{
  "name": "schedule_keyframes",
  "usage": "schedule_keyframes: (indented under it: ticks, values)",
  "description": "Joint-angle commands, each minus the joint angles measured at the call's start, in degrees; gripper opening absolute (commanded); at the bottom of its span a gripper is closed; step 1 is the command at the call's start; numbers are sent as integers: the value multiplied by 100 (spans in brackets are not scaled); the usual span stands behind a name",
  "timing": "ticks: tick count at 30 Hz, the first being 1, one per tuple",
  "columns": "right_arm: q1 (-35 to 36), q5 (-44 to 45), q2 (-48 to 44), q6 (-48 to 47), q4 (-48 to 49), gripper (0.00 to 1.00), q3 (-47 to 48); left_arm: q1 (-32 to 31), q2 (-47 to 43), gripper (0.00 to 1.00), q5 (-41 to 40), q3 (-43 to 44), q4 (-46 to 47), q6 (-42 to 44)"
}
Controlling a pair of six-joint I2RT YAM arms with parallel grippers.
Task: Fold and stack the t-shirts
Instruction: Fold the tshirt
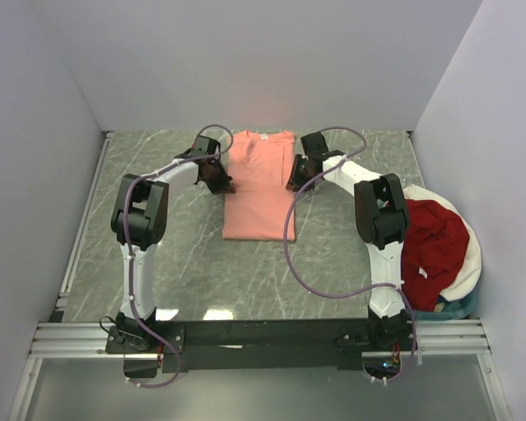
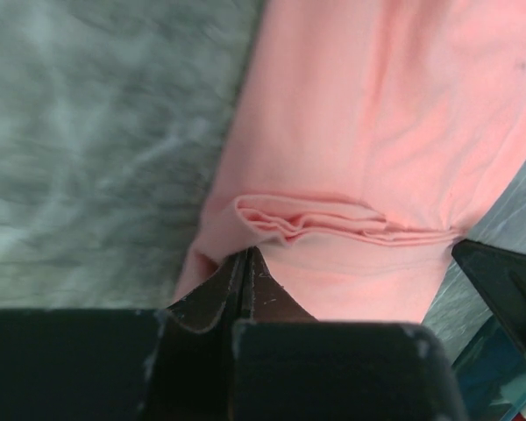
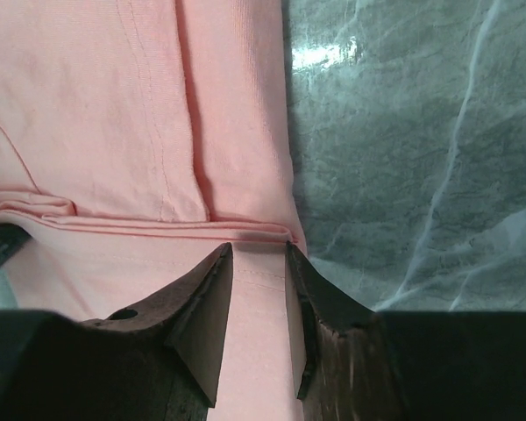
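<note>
The left gripper [image 2: 245,256] is pressed shut, the right gripper [image 3: 259,250] half-spread (straddling the right edge), so one-sided pulling could skew the salmon-pink t-shirt [image 1: 259,184].

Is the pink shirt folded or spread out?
Folded, at least partly. The pink shirt lies as a narrow rectangle with its sleeves tucked in, and both wrist views show stacked cloth edges.

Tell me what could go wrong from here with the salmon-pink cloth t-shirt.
1. The left gripper is shut at the edge of the salmon-pink cloth t-shirt. Whether it pinches cloth is unclear, so a lift might raise one side only and skew the fold.
2. The right gripper stands open over stacked layers; closing may catch only some.
</note>
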Motion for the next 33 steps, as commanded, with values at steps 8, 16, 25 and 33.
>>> schedule_keyframes:
  ticks: [8,16,25,33]
  values:
    - [31,12,179,-140,-143,38,183,260,-74,1,248,97,359,26]
    - [31,12,144,-202,-231,38,288,304,-83,1,591,202,702,-18]
    - [31,126,47,-184,-267,37,367,313,312,1,469,510,368,43]
    - [39,144,21,-35,-38,37,-54,304,419,1,135,-209,446,-343]
